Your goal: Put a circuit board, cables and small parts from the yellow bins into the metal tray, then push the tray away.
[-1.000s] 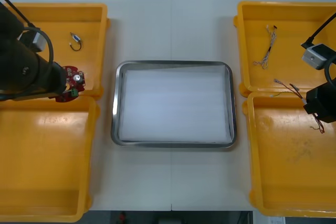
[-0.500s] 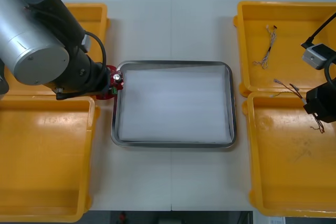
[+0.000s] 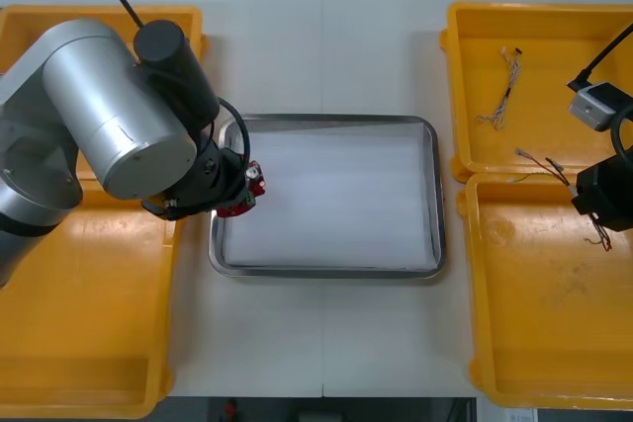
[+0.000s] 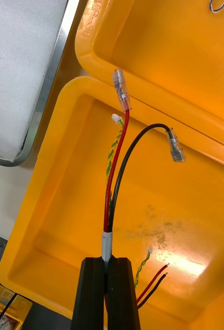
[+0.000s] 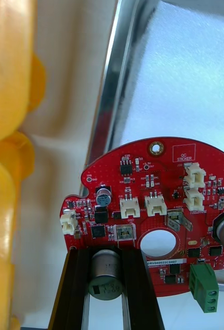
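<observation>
Presently left gripper point(image 5: 106, 252), clamped on the circuit board point(image 5: 158, 175), hangs with the tray point(image 5: 107, 87) edge beneath, needing inward release; right gripper point(image 4: 109, 263) pinches a cable point(image 4: 112, 180).

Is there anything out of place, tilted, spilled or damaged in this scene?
Nothing stands out. The left gripper holds the circuit board over the left rim of the metal tray; the right gripper holds a red and black cable above the near right bin, whose floor is only scuffed.
</observation>
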Controlling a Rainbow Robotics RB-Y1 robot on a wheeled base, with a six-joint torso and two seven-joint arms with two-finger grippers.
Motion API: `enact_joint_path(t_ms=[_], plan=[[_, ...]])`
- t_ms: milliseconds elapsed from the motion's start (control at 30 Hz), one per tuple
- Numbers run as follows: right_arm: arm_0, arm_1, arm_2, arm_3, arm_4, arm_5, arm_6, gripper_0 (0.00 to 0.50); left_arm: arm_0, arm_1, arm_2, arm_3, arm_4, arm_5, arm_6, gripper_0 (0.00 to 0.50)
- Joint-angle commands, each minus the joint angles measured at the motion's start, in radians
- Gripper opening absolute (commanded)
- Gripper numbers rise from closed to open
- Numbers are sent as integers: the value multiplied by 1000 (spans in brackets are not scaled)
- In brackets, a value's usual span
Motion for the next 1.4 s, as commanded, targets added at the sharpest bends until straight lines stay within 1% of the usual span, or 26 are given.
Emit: enact_joint_path(t_ms=[33, 200, 300, 567, 733, 1033, 1267, 1300, 1333, 1367, 1400], plan=[[-26, -22, 8, -27, 6, -7, -12, 0, -36, -54, -46, -7, -40, 10, 11, 0], [-26, -22, 8, -27, 6, -7, -12, 0, -36, -96, -92, 14, -98, 10, 28, 0], [-26, -22, 8, -27, 6, -7, -12, 0, -36, -108, -123, 24, -131, 8, 29, 0], [-26, -22, 8, -27, 6, -7, -12, 0, -36, -119, -177, 68, -149, -34, 29, 0], [-26, -22, 8, -27, 6, -7, -12, 0, -36, -134, -221, 114, -181, -70, 34, 0], [-26, -22, 8, -27, 6, -7, -12, 0, -36, -145, -257, 149, -187, -110, 46, 0], [-26, -22, 8, -27, 6, -7, -12, 0, -35, -145, -264, 151, -184, -110, 55, 3], [-26, -22, 8, -27, 6, -7, -12, 0, -36, -145, -266, 151, -187, -110, 52, 46], [-26, -22, 8, -27, 6, -7, -12, 0, -35, -145, -266, 151, -190, -110, 51, 133], [-26, -22, 8, -27, 6, -7, -12, 0, -35, -145, -267, 151, -192, -110, 48, 180], [-26, -22, 8, -27, 6, -7, -12, 0, -35, -145, -270, 151, -200, -110, 46, 237]])
